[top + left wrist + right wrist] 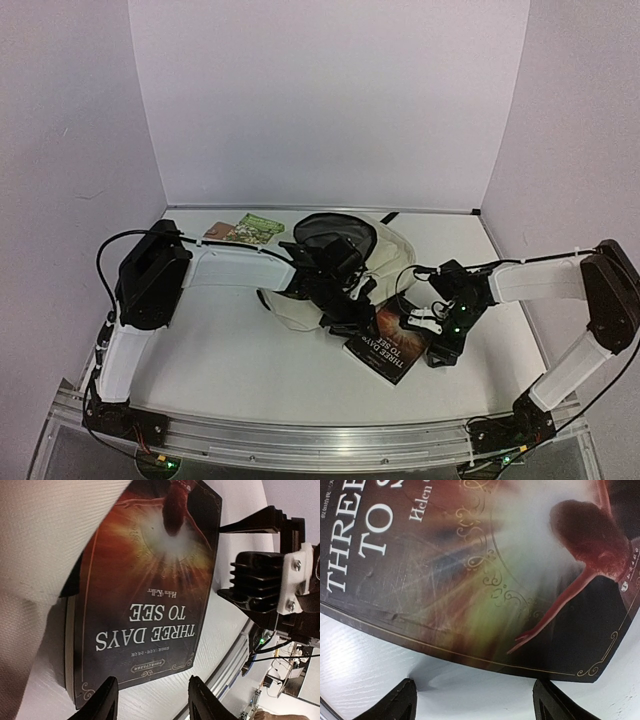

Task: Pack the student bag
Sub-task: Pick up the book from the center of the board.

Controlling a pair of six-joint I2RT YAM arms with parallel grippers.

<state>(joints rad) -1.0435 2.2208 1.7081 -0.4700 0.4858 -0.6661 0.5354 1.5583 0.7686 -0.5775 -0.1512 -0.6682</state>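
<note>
The student bag point(385, 250), cream fabric with its grey-lined mouth open, lies at the table's middle. Its cloth fills the upper left of the left wrist view point(45, 535). A dark book titled "Three Days to See" point(388, 348) lies flat on the table, just in front of the bag's right side. My left gripper point(345, 320) hovers at the book's left edge. Its jaws stand apart point(152, 706) with the book's edge and table between them. My right gripper point(422, 325) is at the book's right edge, open point(475, 706). The book's border point(485, 580) lies just beyond its tips.
Two more books point(245, 230), one with a green cover, lie at the back left beside the bag. White walls close the table at the back and sides. The metal rail point(300, 440) runs along the near edge. My right gripper's black body point(270, 585) stands close beside the book.
</note>
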